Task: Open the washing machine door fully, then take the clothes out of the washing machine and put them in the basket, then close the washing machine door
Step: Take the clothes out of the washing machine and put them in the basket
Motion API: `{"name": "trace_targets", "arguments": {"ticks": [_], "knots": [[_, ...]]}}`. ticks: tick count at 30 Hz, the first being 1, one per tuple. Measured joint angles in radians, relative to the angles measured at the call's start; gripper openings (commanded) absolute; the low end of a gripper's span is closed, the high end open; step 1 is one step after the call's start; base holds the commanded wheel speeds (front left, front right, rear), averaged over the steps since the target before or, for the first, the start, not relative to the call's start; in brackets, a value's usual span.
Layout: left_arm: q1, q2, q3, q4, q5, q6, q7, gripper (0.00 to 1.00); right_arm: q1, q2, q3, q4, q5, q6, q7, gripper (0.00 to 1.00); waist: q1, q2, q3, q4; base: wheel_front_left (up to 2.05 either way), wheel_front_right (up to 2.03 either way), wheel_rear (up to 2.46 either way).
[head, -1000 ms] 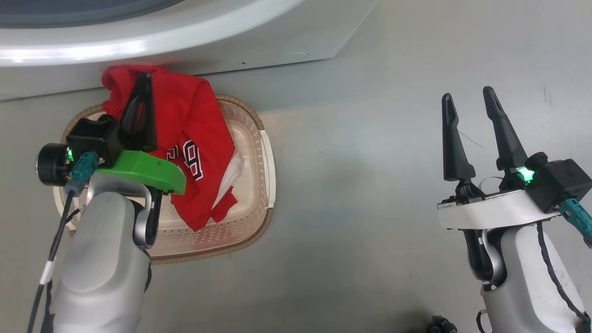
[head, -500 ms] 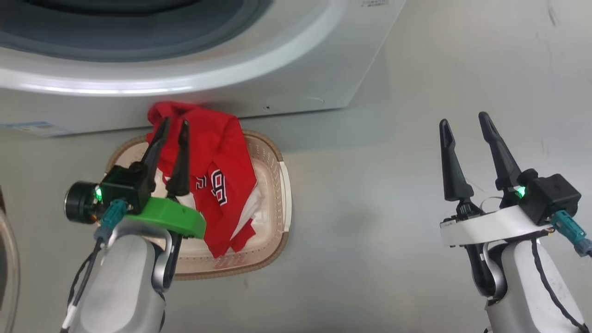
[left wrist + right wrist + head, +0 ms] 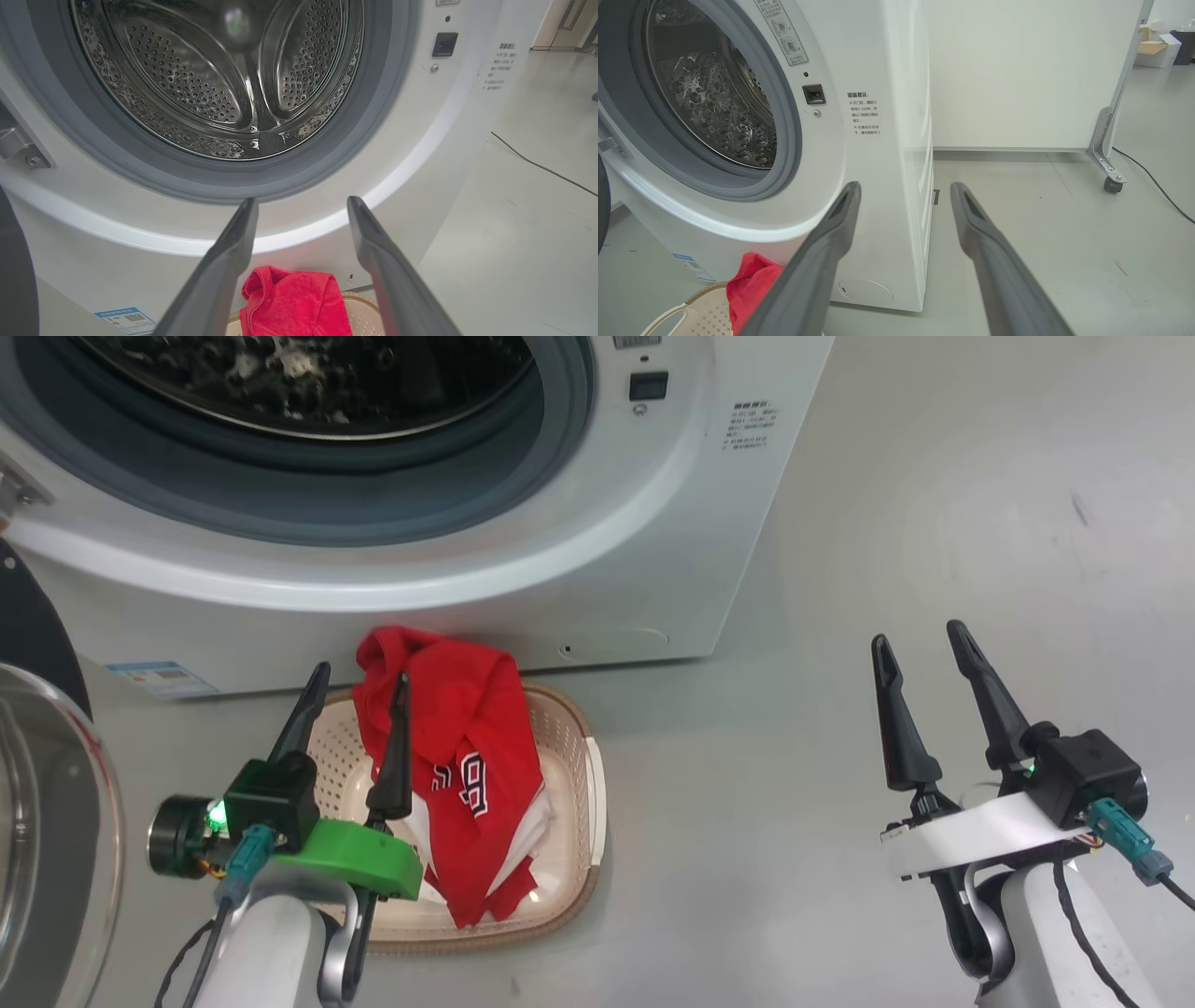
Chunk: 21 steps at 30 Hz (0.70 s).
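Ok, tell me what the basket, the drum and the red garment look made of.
The basket looks like moulded plastic, matt cream, judging by its even punched holes; its brown rim only looks woven. The drum is shiny perforated metal, probably steel, with mirror-like reflections. The red garment is soft matt fabric, slumped in folds over the basket's edge.

The head camera looks steeply down from above at the floor (image 3: 840,616) in front of the washing machine (image 3: 653,551), taking in the lower arc of its opening and the basket (image 3: 560,756) below it. The left wrist camera sits low and close, facing the drum (image 3: 210,84) almost straight on along the left claw (image 3: 302,199). The right wrist camera stands off to the right, looking obliquely along the right claw (image 3: 906,184) at the front and side panel. All three share the opening's lower rim, the clothes (image 3: 457,709) and the basket's edge.
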Motion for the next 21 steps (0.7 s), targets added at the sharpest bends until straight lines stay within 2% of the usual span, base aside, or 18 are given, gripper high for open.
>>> {"name": "trace_targets", "arguments": {"ticks": [11,21], "knots": [[0.109,0.000,0.013,-0.019,0.000,0.040,0.000,1.00,0.084,0.004,0.002,0.018,0.000,0.000,0.000,1.00,0.0000,0.0000,-0.134,0.007,0.00,0.00,0.00],[0.217,0.001,0.019,-0.030,-0.002,0.054,0.003,1.00,0.173,0.011,0.011,0.022,0.001,-0.001,0.000,1.00,0.0000,0.0000,-0.244,0.011,0.00,0.00,0.00]]}}
